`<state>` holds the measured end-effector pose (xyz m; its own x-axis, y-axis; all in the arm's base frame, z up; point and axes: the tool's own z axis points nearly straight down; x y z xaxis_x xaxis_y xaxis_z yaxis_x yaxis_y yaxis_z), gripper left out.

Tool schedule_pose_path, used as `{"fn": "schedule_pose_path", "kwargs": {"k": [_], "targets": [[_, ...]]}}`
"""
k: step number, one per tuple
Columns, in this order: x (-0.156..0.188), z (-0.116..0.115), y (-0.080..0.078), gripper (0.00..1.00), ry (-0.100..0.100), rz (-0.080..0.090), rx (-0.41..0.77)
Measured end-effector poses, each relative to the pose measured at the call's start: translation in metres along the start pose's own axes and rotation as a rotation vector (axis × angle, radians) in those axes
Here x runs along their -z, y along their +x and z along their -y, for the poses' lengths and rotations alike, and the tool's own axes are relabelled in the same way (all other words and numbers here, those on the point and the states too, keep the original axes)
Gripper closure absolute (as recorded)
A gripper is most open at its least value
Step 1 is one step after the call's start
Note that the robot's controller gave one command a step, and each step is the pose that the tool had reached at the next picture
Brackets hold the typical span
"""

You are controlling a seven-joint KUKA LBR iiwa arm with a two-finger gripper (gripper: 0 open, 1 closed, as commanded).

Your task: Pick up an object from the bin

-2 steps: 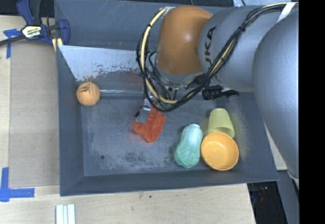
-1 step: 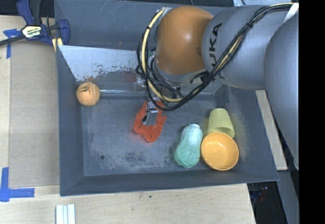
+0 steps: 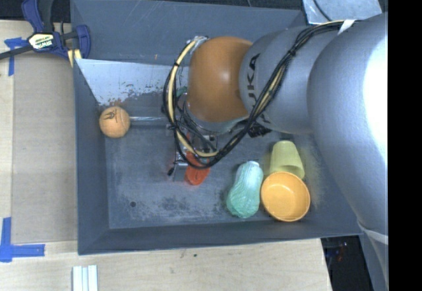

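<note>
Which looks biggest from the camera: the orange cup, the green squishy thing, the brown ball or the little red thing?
1. Orange cup and green squishy thing: too alike to rank.
2. Brown ball.
3. Little red thing, partly hidden, so it may be bigger than it looks.

The grey metal bin (image 3: 132, 207) carries on its scuffed floor a tan-orange ball (image 3: 114, 122) near the left wall, a small red-orange object (image 3: 196, 176) at the centre, and, grouped at the lower right, a pale green bundle (image 3: 244, 192) touching an orange cup (image 3: 285, 197), with a yellow-green cup (image 3: 286, 156) against that cup's far side.
</note>
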<state>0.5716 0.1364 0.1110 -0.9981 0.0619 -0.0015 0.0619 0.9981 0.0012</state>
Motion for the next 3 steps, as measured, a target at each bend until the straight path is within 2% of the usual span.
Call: {"fn": "schedule_pose_path", "kwargs": {"k": [1, 2, 3], "targets": [[-0.013, 0.026, -0.021, 0.00, 0.001, 0.014, 0.292], [-0.033, 0.054, 0.027, 1.00, -0.001, 0.007, -0.007], [-0.033, 0.054, 0.027, 1.00, -0.001, 0.007, -0.007]]}}
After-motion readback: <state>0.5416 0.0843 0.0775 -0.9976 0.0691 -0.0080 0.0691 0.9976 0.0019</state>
